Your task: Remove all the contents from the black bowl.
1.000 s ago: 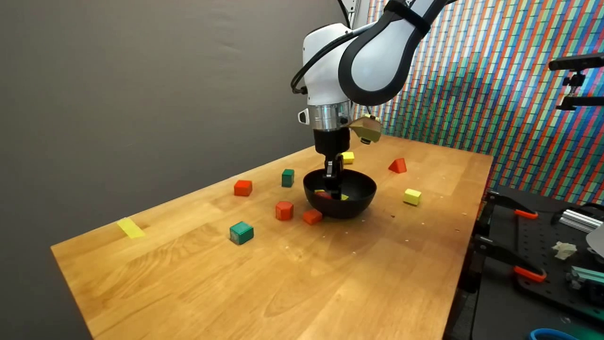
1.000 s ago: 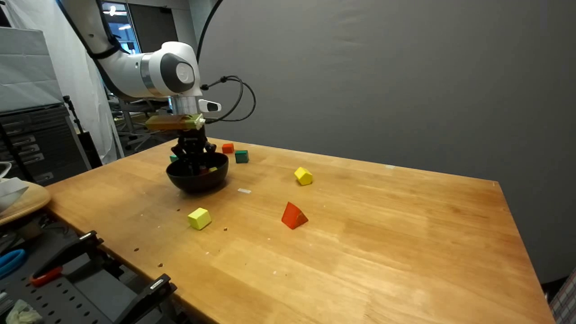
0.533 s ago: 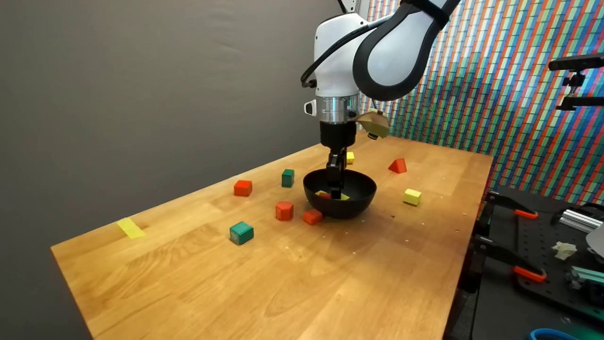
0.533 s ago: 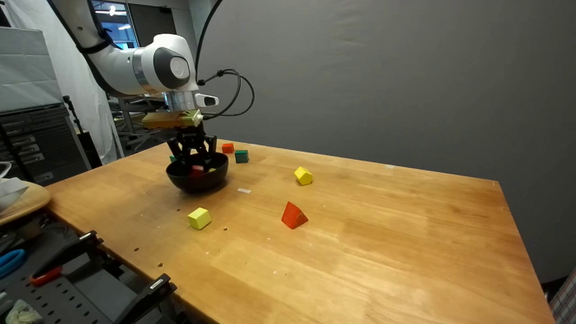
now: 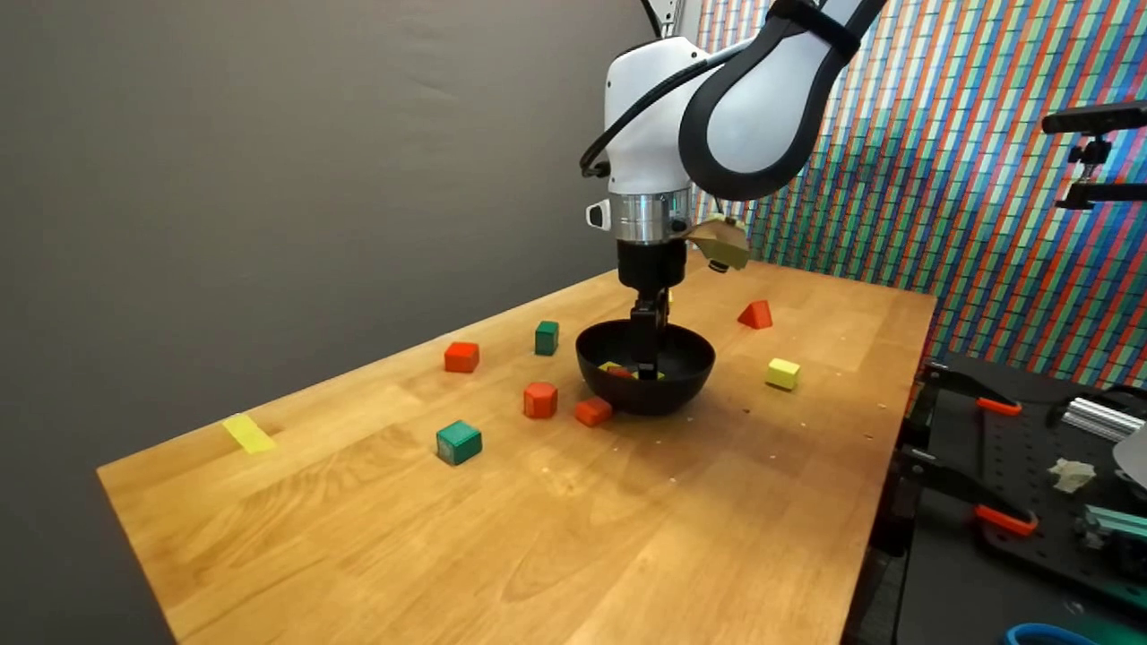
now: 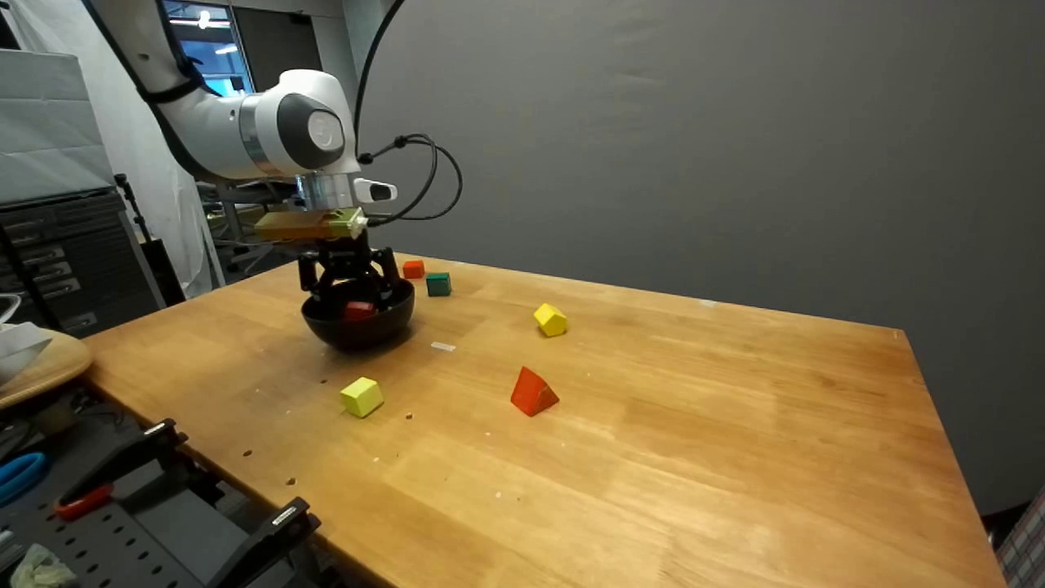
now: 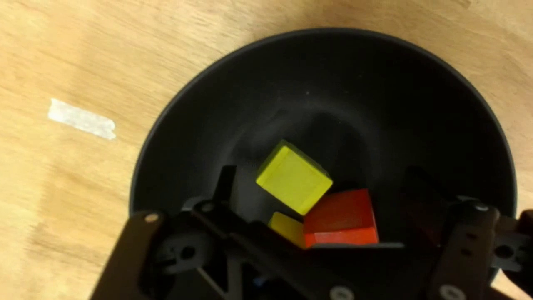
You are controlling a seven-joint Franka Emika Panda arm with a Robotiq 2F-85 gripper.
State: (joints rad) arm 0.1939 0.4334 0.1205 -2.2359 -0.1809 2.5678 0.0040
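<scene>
Black bowl (image 5: 659, 400) on a wooden table (image 5: 538, 546), apparently only part-emptied. From left to right in an exterior view, a strip of yellow tape (image 5: 249, 433) is lying near the table's edge; a squat green block (image 5: 459, 442), a boxy red block (image 5: 461, 356), a many-sided red block (image 5: 540, 399) and an upright green block (image 5: 547, 338) are resting apart from one another; and a low red block (image 5: 592, 412) is sitting just beside the bowl, any contact not showing clearly. Next, the bowl is standing level, and the claw (image 5: 647, 372) is pointing down into it. Farther right, a red wedge (image 5: 755, 314) and a pale yellow block (image 5: 782, 374) are lying well apart from the bowl.

Inside the bowl, again left to right in the wrist view, one of the claw's fingers (image 7: 225, 183) is showing first, then a slantwise yellow block (image 7: 295, 180), a half-hidden yellow block (image 7: 287, 229) just below it, a red block (image 7: 341, 216) and the opposite finger (image 7: 474, 225). The fingers are standing apart, clamping nothing; all three blocks are lying between them from side to side. The coming grasp is probably turning on this: the slantwise yellow block is lying nearer the first finger, its sides running askew to the closing line, while the red block is lying nearer the opposite finger, straighter but crowding its yellow neighbours.
</scene>
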